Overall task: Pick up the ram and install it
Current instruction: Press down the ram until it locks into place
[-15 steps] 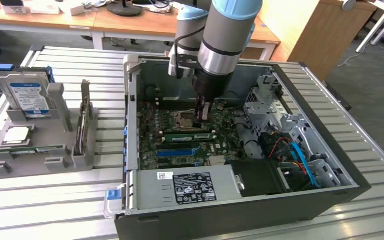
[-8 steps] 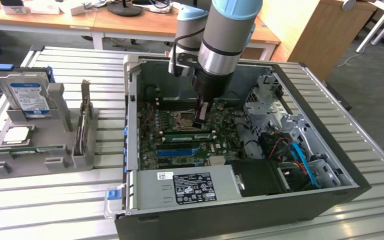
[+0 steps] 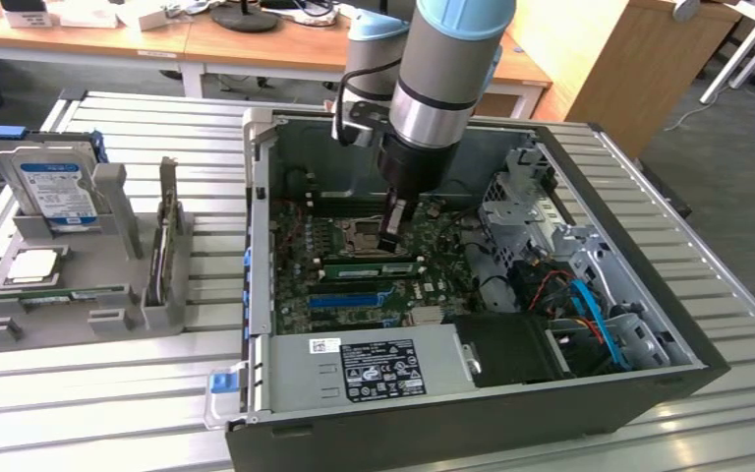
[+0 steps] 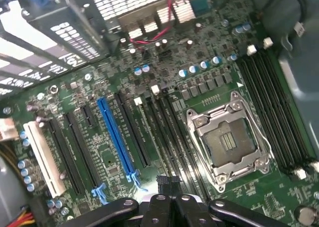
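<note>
We hover our clenched gripper (image 3: pixel 396 233) over the motherboard (image 4: pixel 164 137), directly above the ram (image 3: pixel 373 265), which lies seated in its slot beside the processor socket (image 4: pixel 230 140), its long axis running across the case.

Exterior view: illumination is even and diffuse, apparently from overhead. The slatted metal table (image 3: pixel 102 393) reflects brightly without harsh glare. The interior of the computer case (image 3: pixel 692 354) is darker, with the motherboard (image 3: pixel 351 285) below the jaws in soft shadow.

Wrist view: overall dimmer with a cool cast. The perforated metal grille (image 4: pixel 124 0) far from the jaws is overexposed. Gripper linkages (image 4: pixel 169 209) nearest the lens are dark and soft. Fine board detail is slightly blurred.
</note>
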